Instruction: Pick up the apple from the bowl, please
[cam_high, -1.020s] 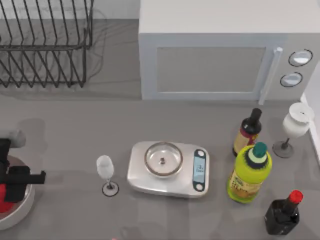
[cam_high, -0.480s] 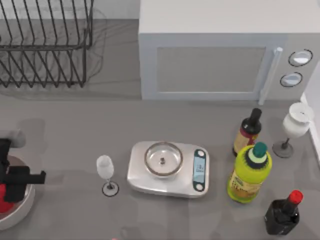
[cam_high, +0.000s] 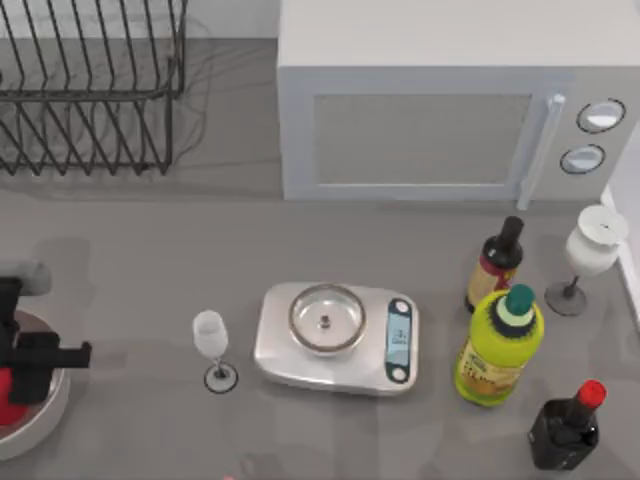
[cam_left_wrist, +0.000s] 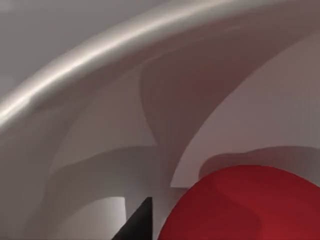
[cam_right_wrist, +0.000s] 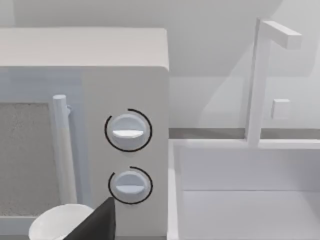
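The red apple lies in the white bowl at the table's left edge, near the front. My left gripper hangs low over the bowl, right above the apple and covering most of it from above. In the left wrist view the apple sits very close, with the bowl's curved inner wall and rim behind it. My right arm is parked off to the right; a dark part of my right gripper shows in the right wrist view, facing the microwave's knobs.
A small wine glass stands right of the bowl, then a kitchen scale with a steel dish. Bottles and a white goblet crowd the right side. A microwave and a dish rack line the back.
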